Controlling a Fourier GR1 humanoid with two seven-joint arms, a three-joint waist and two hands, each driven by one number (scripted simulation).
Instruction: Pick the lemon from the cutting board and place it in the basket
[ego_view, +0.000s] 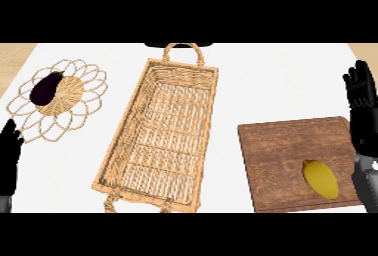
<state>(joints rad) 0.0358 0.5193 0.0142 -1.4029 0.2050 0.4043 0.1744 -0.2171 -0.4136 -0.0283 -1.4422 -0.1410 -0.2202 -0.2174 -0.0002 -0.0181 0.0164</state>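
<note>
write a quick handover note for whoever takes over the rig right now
Left hand: open, resting at the view's left edge, holding nothing.
Right hand: open, fingers up at the right edge, beside the cutting board, holding nothing.
Lemon: lying on the cutting board, near its right front part.
Basket: in the middle of the counter, nothing in it.
Done: nothing yet.
Left: grasp the lemon, carry it left, set it in the basket.
</note>
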